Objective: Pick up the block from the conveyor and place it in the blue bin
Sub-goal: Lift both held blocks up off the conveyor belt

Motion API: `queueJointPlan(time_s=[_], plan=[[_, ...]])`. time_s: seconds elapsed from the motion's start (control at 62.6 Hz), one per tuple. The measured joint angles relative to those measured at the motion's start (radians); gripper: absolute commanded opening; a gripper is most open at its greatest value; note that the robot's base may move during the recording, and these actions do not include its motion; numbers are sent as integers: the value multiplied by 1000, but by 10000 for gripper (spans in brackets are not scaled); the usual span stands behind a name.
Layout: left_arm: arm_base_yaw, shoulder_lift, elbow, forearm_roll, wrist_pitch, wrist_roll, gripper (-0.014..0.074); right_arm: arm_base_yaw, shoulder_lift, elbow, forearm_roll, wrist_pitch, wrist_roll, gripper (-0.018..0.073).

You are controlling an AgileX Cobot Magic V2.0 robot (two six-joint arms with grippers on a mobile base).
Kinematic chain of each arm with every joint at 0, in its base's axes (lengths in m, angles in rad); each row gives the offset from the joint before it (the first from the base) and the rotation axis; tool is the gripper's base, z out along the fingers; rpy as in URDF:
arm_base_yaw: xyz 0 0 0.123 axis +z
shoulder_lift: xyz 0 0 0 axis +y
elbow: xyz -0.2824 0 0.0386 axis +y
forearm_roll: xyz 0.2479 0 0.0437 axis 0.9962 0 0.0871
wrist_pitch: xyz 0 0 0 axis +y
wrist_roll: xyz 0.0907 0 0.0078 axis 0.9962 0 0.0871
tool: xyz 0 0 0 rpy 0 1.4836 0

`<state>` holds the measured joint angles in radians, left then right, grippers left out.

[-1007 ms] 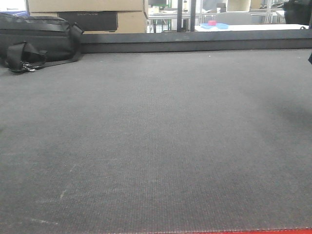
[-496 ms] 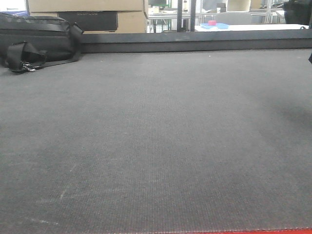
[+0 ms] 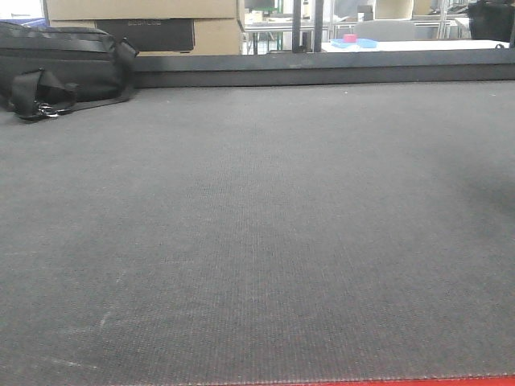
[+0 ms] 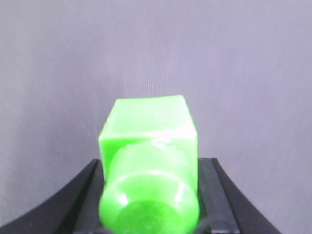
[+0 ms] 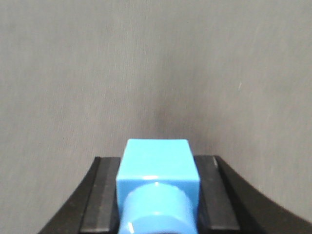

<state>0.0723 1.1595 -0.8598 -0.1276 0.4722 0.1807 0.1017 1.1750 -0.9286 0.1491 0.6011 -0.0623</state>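
Bag (image 3: pixel 60 68): black, lying at the far left edge of the belt, apart from everything else.
Left gripper (image 4: pixel 151 168): its black jaws look pressed in against the two sides of the green block, which sits between them above the grey surface.
Green block (image 4: pixel 148 122), handling: probably light, stiff, hollow plastic. The glossy faces may slip, so flat opposite sides are the best place to hold it, and that is where the jaws sit.
Green block, looks: bright green cube with sharp edges, and a round stud on the near end that is blurred by closeness.
Belt (image 3: pixel 257 241): dark grey and finely woven, with no block lying on it in the front view.
Right gripper (image 5: pixel 157 168): the jaws likewise appear clamped on the blue block, with grey pads flanking its sides.
Blue block (image 5: pixel 157 158), handling: likely the same light, rigid, smooth plastic, so a side grip on the flat faces suits it.
Blue block, looks: sky-blue cube with a rounded stud toward the camera and a glare line on its edge.
Bin: none can be made out. The small blue shapes on the far table are too small to tell.
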Motion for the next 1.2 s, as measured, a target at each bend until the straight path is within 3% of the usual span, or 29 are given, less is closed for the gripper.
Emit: queueJointPlan(time_s=[0.24, 0.512, 0.735, 0.847, 1.199], plan=[[0, -290, 301, -37, -264, 4, -111, 0, -186, 308, 0, -382, 0, -155], [0, -580, 430, -40, -323, 4, -111, 0, -283, 400, 0, -587, 0, -155], [0, -750, 430, -40, -339, 4, -111, 0, -407, 400, 0, -601, 0, -155], [0, -812, 430, -40, -320, 4, -111, 0, -520, 407, -48, -601, 0, -155], [-11, -842, 430, -40, -317, 4, -111, 0, -889, 514, -76, -529, 0, -155]])
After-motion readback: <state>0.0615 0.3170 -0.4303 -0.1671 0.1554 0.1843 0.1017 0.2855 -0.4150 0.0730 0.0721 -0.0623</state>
